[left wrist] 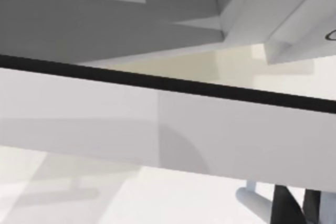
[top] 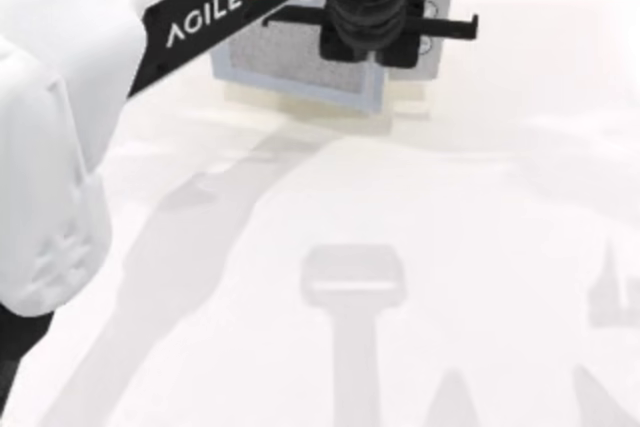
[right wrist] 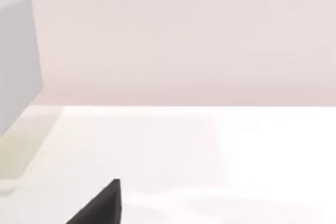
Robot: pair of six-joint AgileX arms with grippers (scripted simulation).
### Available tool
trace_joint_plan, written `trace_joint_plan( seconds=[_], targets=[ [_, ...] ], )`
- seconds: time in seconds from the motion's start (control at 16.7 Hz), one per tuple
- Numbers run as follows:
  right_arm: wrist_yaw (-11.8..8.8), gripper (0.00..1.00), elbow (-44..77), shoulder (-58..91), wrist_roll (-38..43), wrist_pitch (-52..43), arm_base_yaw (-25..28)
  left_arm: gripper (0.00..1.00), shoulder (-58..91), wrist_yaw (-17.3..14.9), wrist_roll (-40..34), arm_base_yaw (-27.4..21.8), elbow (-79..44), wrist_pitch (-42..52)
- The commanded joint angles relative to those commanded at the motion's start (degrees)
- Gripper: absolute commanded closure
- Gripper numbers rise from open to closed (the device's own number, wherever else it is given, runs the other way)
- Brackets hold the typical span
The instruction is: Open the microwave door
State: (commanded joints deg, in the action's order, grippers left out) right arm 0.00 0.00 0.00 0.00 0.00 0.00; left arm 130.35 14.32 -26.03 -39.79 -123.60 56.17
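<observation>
The light grey microwave (top: 432, 65) stands at the table's far edge, near the middle. The microwave door (top: 290, 57), with its speckled mesh window, is swung a little way out from the body. My left gripper (top: 370, 39) reaches in from the left and sits at the door's right edge. In the left wrist view the door (left wrist: 157, 124) is a wide grey band with a gap between it and the microwave body (left wrist: 105, 24). There my left gripper (left wrist: 304, 205) is shut on the door's slim bar handle (left wrist: 254, 203). Of my right gripper (right wrist: 105, 205) only a dark sliver shows, and the microwave's side (right wrist: 16, 61) lies beyond it.
My left arm's white links (top: 60, 147) cover the top view's left side. The white table (top: 480, 227) carries only arm shadows in front of the microwave. A pale pink wall (right wrist: 184, 35) rises behind the table.
</observation>
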Motion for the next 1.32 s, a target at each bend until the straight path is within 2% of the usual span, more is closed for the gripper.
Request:
trace_joint_plan(
  seconds=[0.54,0.96,1.32],
  targets=[
    [0.0,0.0,0.0,0.0,0.0,0.0,0.0,1.0,0.04,-0.28,-0.03,-0.41,0.25,-0.21],
    [0.0,0.0,0.0,0.0,0.0,0.0,0.0,1.0,-6.3,-2.75,5.64,0.61,10.44,-5.41],
    [0.0,0.0,0.0,0.0,0.0,0.0,0.0,1.0,-6.53,-2.92,5.85,0.66,10.82,-5.6]
  ],
)
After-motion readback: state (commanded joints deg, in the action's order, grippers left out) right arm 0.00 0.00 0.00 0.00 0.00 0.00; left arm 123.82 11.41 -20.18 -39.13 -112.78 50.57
